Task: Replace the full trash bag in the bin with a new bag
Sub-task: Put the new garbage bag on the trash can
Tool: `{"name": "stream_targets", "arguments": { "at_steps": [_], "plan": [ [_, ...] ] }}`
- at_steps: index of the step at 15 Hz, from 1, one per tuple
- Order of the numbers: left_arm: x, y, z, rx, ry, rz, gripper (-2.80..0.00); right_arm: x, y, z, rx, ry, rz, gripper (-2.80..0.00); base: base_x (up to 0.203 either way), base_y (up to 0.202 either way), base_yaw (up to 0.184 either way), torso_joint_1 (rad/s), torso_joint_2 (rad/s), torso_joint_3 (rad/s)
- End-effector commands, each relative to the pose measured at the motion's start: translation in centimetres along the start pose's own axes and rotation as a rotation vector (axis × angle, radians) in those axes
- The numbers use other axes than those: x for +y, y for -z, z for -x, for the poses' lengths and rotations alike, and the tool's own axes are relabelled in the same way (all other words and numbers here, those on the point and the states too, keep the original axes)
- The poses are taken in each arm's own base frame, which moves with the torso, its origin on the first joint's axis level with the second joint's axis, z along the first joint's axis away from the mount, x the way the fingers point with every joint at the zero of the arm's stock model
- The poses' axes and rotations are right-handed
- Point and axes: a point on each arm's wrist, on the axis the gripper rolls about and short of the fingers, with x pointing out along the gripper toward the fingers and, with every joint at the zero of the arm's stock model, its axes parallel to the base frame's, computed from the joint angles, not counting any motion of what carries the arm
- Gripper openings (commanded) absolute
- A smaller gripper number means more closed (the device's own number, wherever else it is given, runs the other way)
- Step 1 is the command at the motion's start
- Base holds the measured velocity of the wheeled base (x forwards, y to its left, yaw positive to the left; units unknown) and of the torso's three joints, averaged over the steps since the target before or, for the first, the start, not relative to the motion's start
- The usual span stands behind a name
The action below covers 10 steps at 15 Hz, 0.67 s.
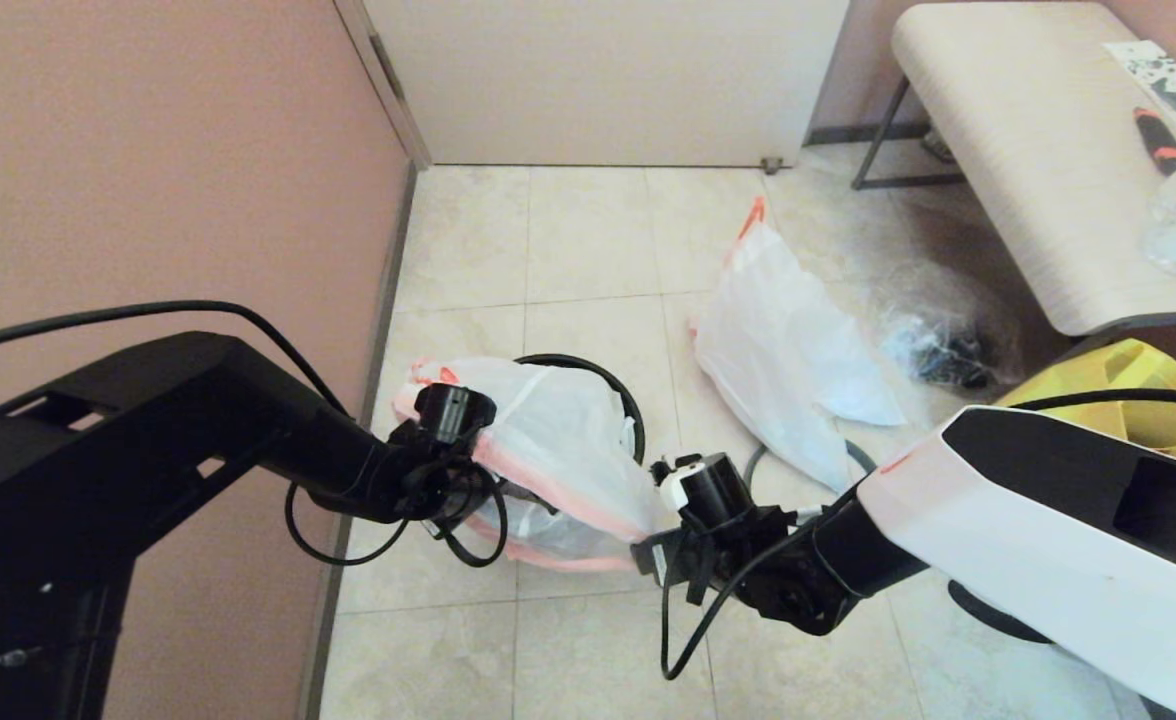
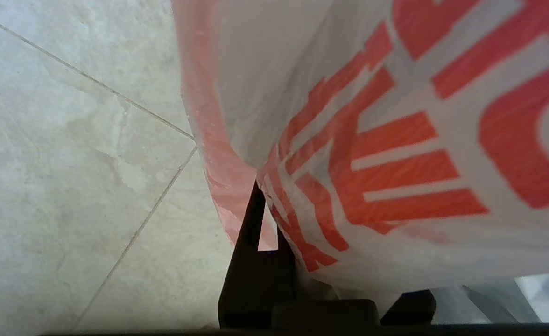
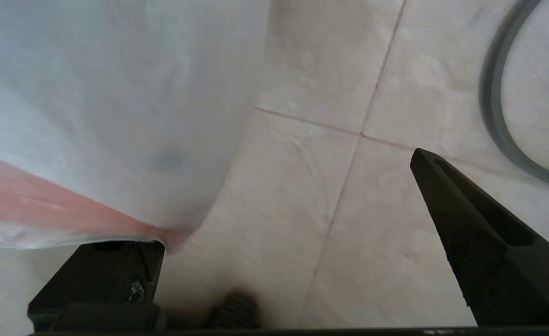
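Head view, from the left: my left gripper (image 1: 463,480) is low at the near-left edge of the bin (image 1: 603,375), buried in the hem of the new bag (image 1: 558,430). The left wrist view shows the printed film draped over it, and it is pinching the plastic, not only propping it up.

The new bag lies slumped across the bin's mouth. It covers the left and near sides, while the black rim shows bare at the far right. I judge the step in hand to be spreading the bag's mouth around that rim.

My right gripper (image 3: 286,198) hovers at the near-right of the bin with its jaws spread wide. 1 finger just touches the pink hem and holds nothing. Only floor tile lies between the 2 fingers.

To do this well, I should:
- Get the right gripper onto the pink hem before anything else moves.
- Close on the hem itself, not the thin film above it, which would likely stretch or slip.
- Draw the 2 grippers apart so the mouth opens wider than the rim, then lower it over the bare far-right edge.
- Pull gently, since the bin looks light and may tip or slide.

Farther right, the full bag (image 1: 778,350) lies on the floor, out of the bin and well apart from it. The grey ring (image 3: 494,116) lies on the tiles just beside my right arm, ready to clamp the hem afterwards.
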Motion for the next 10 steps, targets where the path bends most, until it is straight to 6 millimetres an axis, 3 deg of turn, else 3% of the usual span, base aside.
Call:
{"name": "stream_targets", "arguments": {
  "at_steps": [1, 7, 10],
  "plan": [
    [0.1, 0.3, -0.5, 0.011, -0.006, 0.003, -2.8, 0.4, -0.6, 0.3, -0.048, -0.077, -0.016, 0.0, 0.0, 0.0, 0.0, 0.0, 0.0, 0.0],
    [-0.1, -0.3, -1.7, 0.037, 0.023, 0.016, -2.8, -0.2, -0.4, 0.8, -0.053, -0.297, -0.075, 0.0, 0.0, 0.0, 0.0, 0.0, 0.0, 0.0],
    [-0.1, -0.2, -2.2, 0.036, 0.023, 0.003, -2.8, -0.7, 0.5, 2.8, -0.004, -0.366, -0.074, 0.0, 0.0, 0.0, 0.0, 0.0, 0.0, 0.0]
  ]
}}
